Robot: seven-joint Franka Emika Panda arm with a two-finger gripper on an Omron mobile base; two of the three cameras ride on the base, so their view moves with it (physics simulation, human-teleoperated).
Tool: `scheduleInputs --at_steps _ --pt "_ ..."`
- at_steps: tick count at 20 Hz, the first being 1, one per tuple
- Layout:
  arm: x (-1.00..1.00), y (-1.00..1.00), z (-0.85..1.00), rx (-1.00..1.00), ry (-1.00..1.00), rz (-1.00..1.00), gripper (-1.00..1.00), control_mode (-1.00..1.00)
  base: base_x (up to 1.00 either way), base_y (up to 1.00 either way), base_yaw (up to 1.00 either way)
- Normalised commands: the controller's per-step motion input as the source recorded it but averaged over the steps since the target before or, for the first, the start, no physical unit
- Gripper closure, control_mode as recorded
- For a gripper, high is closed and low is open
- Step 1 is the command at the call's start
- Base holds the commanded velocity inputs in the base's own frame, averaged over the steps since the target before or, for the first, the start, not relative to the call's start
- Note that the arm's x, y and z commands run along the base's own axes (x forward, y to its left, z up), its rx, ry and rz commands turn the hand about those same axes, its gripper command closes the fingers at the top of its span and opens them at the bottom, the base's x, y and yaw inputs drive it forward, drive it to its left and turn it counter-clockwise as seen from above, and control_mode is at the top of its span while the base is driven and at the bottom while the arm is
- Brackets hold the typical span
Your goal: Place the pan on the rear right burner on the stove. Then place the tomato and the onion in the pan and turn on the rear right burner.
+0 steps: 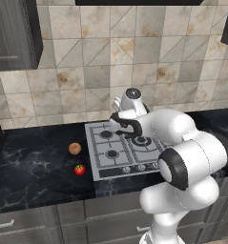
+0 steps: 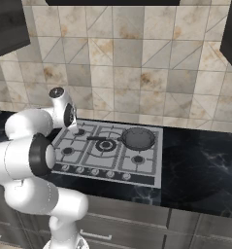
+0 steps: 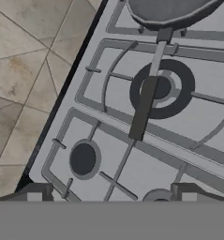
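Two dark fingertips of the gripper [image 3: 108, 190], spread wide and empty, hover above the stove [image 3: 197, 140], silver-grey under thin black grates. Ahead of them the pan [image 2: 139, 138], round, shallow, dark grey, sits on the rear right burner, long handle pointing back toward them, apparently ready for loading. Well off to the gripper's left, on glossy black marbled counter [image 1: 34, 162]: brownish onion [image 1: 75, 148], shiny red tomato [image 1: 79, 169].

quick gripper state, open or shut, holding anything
Two-finger gripper: open, holding nothing, above the silver-grey gas stove; the round dark grey pan sits apart on the rear right burner.
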Motion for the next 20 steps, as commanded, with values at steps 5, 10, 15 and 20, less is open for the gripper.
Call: scheduleInputs --at_steps 5,10,15,20 --pt "-0.2 0.39 0.0 0.0 0.13 0.22 -1.0 -1.0 0.0 0.0 0.0" --pt "-0.14 0.48 0.0 -0.05 0.12 0.24 -1.0 -1.0 0.0 0.0 0.0" --pt "-0.22 0.47 0.0 -0.09 0.06 0.24 -1.0 -1.0 0.0 0.0 0.0" --pt "-0.23 0.38 0.0 -0.1 0.1 0.31 -1.0 -1.0 0.0 0.0 0.0"
